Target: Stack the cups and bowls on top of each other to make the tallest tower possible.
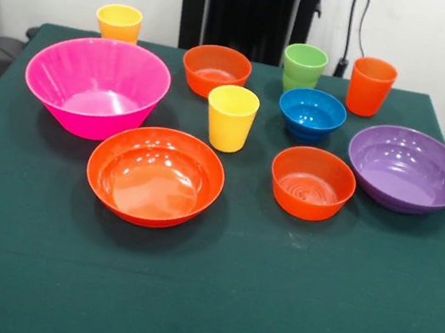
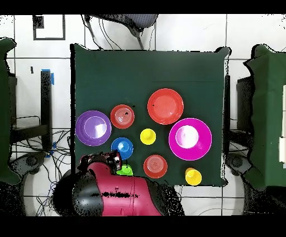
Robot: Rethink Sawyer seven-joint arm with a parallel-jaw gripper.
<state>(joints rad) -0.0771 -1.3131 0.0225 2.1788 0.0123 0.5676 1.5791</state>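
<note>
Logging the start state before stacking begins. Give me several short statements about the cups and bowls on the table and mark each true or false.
1. The big glossy pink plastic bowl sits upright, empty. True.
2. A smooth yellow plastic cup stands inside the wide orange plastic bowl. False: it stands on the green cloth behind that bowl.
3. The small blue plastic bowl is in front of the light green plastic cup. True.
4. Two bowls are already stacked. False: every piece stands alone.

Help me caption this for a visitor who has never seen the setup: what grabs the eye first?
The big pink bowl stands out at the front view's left, with the wide orange bowl just in front of it. The purple bowl sits at the right. Nothing is stacked yet on the dark green table.
</note>
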